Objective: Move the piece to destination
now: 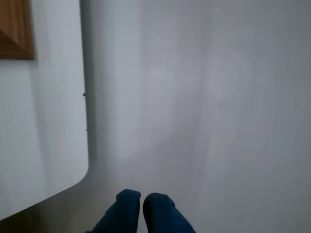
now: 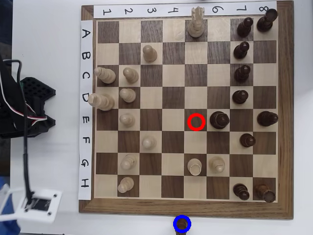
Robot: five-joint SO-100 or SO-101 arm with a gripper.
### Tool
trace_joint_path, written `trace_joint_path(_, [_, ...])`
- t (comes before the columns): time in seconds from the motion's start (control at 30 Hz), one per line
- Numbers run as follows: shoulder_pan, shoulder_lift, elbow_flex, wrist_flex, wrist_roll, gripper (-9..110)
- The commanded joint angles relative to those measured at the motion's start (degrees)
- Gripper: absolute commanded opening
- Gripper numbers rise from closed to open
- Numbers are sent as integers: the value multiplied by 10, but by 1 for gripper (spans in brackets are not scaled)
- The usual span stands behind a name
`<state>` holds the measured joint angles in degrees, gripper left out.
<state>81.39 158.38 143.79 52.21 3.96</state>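
Observation:
In the overhead view a small dark brown pawn [image 2: 182,224] stands inside the blue ring [image 2: 175,221] on the white tabletop, just below the board's bottom edge, partly cut off by the frame. The red ring [image 2: 196,114] lies on an empty board square in row E. In the wrist view my gripper [image 1: 141,203] shows two blue fingertips [image 1: 127,204] side by side, nearly touching, with nothing between them, over a plain pale surface. The pawn and both rings are out of the wrist view. The gripper's fingers do not show in the overhead view.
The chessboard [image 2: 286,122] holds several pale pieces on its left half and dark pieces on the right, with a bigger dark piece [image 2: 219,119] beside the red ring. The black arm base [image 2: 24,105] and a white bracket [image 2: 36,205] with a cable sit left of it. A wooden corner [image 1: 14,29] shows in the wrist view.

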Motion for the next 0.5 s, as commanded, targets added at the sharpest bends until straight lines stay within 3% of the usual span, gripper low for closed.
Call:
trace_joint_path(0.0, [47,121,197,-103,-56,0])
trace_joint_path(0.47, [77,214,342,-121,-91,0])
